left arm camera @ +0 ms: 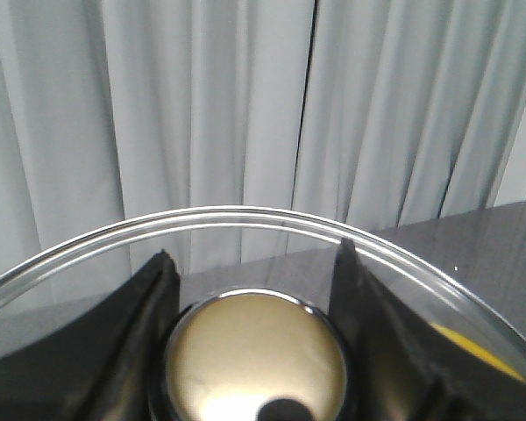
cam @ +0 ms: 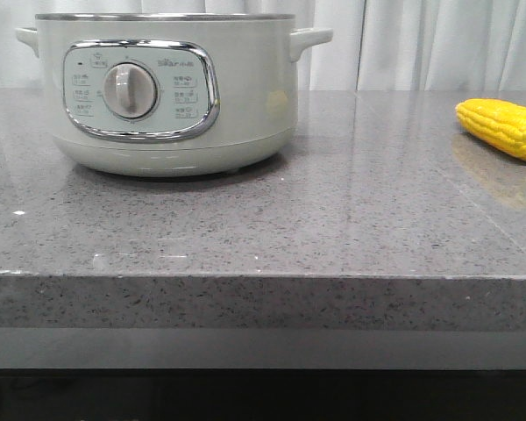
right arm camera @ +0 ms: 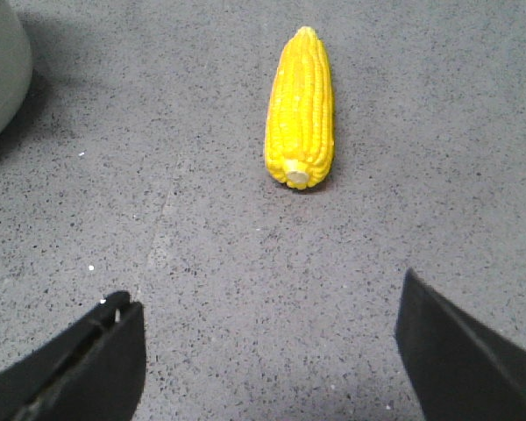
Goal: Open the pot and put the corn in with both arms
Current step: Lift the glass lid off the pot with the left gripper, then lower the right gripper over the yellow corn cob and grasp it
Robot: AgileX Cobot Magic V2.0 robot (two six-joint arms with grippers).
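The pale grey-green pot point(cam: 167, 88) stands at the back left of the counter, its dial panel facing me; its steel rim is in full view. It also shows as an edge in the right wrist view point(right arm camera: 0, 70). The yellow corn point(cam: 501, 127) lies on the counter at the far right. My left gripper point(left arm camera: 252, 254) is shut on the metal knob point(left arm camera: 256, 360) of a glass lid point(left arm camera: 228, 215), held up facing the curtain. My right gripper point(right arm camera: 265, 294) is open and empty over the counter, with the corn point(right arm camera: 300, 110) lying ahead of it, apart. Neither gripper shows in the front view.
The grey speckled counter point(cam: 333, 228) has a front edge close to the camera. A white curtain point(cam: 421, 44) hangs behind the counter. A yellow patch point(left arm camera: 473, 346) shows through the glass lid.
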